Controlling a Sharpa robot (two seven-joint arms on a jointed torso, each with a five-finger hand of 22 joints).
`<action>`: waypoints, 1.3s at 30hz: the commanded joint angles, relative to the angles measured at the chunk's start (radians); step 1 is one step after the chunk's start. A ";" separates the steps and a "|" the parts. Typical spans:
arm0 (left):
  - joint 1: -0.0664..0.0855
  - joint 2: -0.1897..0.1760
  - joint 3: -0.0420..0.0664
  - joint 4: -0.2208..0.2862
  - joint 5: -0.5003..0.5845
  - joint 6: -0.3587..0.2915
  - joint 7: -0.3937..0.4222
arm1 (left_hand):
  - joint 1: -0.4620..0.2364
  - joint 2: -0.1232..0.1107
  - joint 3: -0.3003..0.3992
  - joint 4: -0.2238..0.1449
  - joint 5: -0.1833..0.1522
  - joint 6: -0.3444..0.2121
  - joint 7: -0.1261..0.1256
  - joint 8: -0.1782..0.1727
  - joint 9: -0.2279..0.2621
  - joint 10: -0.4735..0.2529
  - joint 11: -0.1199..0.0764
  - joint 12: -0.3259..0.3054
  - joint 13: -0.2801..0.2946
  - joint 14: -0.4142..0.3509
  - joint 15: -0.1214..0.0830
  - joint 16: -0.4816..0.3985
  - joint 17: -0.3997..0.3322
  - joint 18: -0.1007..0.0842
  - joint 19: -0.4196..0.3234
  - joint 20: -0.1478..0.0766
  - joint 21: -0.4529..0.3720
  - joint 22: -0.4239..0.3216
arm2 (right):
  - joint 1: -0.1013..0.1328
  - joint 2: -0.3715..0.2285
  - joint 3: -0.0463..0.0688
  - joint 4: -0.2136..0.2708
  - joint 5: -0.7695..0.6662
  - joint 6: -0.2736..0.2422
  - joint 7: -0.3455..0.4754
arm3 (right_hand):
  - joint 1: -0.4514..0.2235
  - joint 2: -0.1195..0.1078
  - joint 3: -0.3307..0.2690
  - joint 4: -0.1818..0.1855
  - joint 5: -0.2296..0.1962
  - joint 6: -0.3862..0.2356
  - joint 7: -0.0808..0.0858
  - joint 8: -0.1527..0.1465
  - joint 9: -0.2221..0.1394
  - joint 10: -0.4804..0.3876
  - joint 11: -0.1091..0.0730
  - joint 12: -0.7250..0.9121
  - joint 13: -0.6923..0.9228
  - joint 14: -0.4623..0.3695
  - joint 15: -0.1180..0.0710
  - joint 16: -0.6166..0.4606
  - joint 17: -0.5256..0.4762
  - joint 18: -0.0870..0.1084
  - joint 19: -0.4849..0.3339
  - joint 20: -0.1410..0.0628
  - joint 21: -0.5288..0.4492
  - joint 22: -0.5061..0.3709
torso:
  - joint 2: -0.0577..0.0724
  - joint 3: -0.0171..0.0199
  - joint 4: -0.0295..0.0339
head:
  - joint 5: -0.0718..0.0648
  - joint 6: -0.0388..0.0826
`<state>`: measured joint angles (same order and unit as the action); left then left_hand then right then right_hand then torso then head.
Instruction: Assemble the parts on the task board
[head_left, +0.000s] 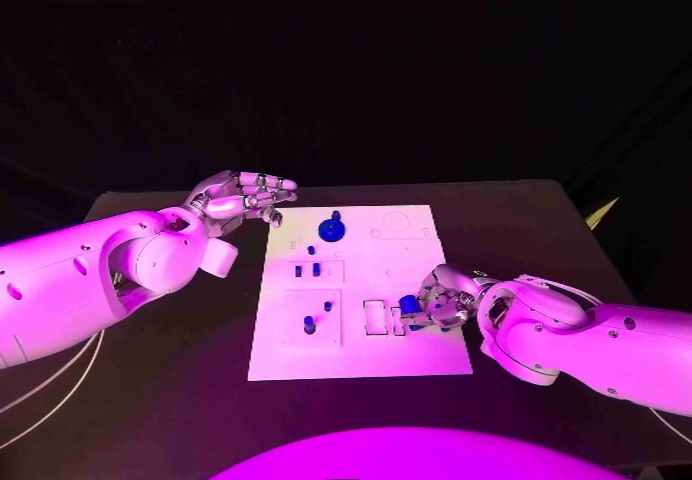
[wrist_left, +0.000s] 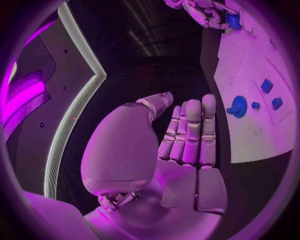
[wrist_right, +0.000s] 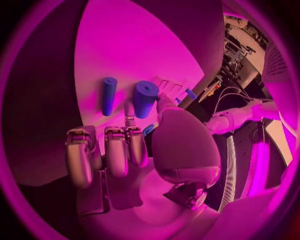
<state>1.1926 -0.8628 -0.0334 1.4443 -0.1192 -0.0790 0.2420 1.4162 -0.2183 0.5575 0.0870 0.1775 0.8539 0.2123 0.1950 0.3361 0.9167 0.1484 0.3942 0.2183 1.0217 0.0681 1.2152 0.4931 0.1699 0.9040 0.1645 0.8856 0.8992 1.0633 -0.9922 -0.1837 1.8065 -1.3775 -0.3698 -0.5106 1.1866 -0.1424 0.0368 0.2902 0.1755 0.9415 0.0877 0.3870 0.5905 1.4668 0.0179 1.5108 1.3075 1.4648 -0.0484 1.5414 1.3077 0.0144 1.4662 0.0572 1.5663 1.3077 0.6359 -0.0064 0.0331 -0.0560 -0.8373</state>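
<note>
The white task board (head_left: 361, 350) (wrist_left: 250, 140) lies mid-table. A round blue part (head_left: 332, 230) (wrist_left: 238, 106) sits near its far edge, two small blue blocks (head_left: 307, 270) (wrist_left: 272, 94) stand in an oblong recess, and two blue pegs (head_left: 309, 323) stand in the near-left recess. My right hand (head_left: 444, 300) (wrist_right: 125, 150) is at the board's right side, by the white slots (head_left: 375, 318), pinching a blue cylinder (head_left: 410, 303) (wrist_right: 145, 97) (wrist_left: 233, 20) between thumb and fingers. Another blue peg (wrist_right: 109, 95) stands close by. My left hand (head_left: 242, 195) (wrist_left: 187, 140) hovers off the board's far-left corner, fingers straight, holding nothing.
The black table (head_left: 173, 330) reaches well past the board on both sides. A yellowish object (head_left: 601, 212) pokes up at its far-right edge. Thin cables (head_left: 43, 390) hang under my left arm at the near left.
</note>
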 joint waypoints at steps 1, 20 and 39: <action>0.000 0.001 0.001 0.003 0.012 0.021 -0.002 | -0.009 0.003 0.000 0.006 -0.002 -0.005 0.000 -0.001 0.001 -0.007 -0.002 0.006 0.000 -0.001 0.004 -0.002 -0.001 0.014 -0.001 0.004 -0.006 -0.002 | -0.005 0.005 -0.002 -0.006 -0.029 0.023 -0.027 | 0.010 0.019 -0.009 0.000 0.022 0.010 -0.001 0.003 -0.002 0.071 -0.008 0.000 0.220 0.090 -0.008 0.006 0.177 -0.014 0.105 -0.007 0.004 0.263 | 0.000 -0.0005 0.0012 | 0.001 -0.001; 0.000 -0.002 0.001 0.002 0.013 0.020 -0.003 | -0.009 0.003 0.000 0.006 -0.002 -0.005 0.000 -0.001 0.001 -0.007 -0.002 0.006 0.000 -0.001 0.004 -0.002 -0.001 0.014 -0.001 0.004 -0.006 -0.002 | -0.004 -0.017 -0.001 0.018 0.082 -0.072 -0.031 | 0.143 0.046 0.076 -0.013 0.087 0.053 -0.017 -0.015 -0.026 0.080 -0.023 0.012 0.231 0.091 -0.021 0.007 0.183 -0.014 0.105 -0.019 0.004 0.263 | 0.001 0.0008 0.0001 | -0.001 0.005; 0.000 0.003 0.001 0.001 0.012 0.054 0.010 | 0.005 0.000 0.004 -0.004 0.000 -0.008 -0.001 -0.001 0.001 -0.011 -0.002 0.008 0.000 -0.004 0.003 -0.003 -0.001 0.015 -0.001 0.003 -0.008 -0.002 | 0.055 -0.033 0.002 0.085 0.319 -0.054 0.023 | 0.112 0.001 0.171 0.000 0.093 0.093 -0.024 -0.029 -0.041 0.089 -0.029 0.028 0.243 0.093 -0.026 0.010 0.195 -0.014 0.105 -0.024 0.004 0.263 | 0.001 -0.0009 0.0038 | -0.009 0.003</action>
<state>1.1926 -0.8616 -0.0335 1.4431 -0.1134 -0.0565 0.2376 1.4162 -0.2183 0.5575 0.0870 0.1775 0.8540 0.2123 0.1951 0.3361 0.9131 0.1447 0.3979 0.2183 1.0216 0.0682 1.2152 0.4932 0.1699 0.9040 0.1645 0.8817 0.8976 1.1181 -1.0276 -0.1823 1.8888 -1.1086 -0.4675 -0.5123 1.3308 -0.1414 0.1985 0.2845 0.2736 0.9708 0.0978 0.3518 0.5425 1.4667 -0.0037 1.5344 1.3081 1.4684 -0.0665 1.5453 1.3075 0.0143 1.4662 0.0426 1.5663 1.3073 0.6364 -0.0073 0.0360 -0.0657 -0.8328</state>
